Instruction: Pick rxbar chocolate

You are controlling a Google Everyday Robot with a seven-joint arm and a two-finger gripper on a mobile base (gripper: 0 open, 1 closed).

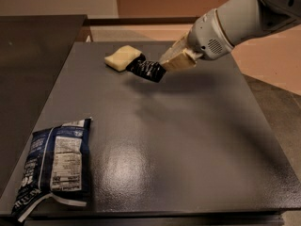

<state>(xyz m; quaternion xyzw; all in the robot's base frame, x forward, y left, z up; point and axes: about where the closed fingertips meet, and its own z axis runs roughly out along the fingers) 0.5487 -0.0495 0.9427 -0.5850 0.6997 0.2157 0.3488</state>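
You have the gripper (170, 64) near the table's (188, 140) far edge, clamped on the right end of the chocolate bar (145, 69), which points left from it, ending just beside the sponge (120, 58).

Likely a robot lab: grey table (188, 149), tan walls (155, 1), tool (164, 65) over its far end.

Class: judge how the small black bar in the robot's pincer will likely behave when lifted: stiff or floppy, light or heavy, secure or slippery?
Probably stiff: the rxbar chocolate juts out flat from the pincer, beside the sponge, without drooping. Likely light, since a grip on one end holds it up. Held only by that end, it could pivot or slip.
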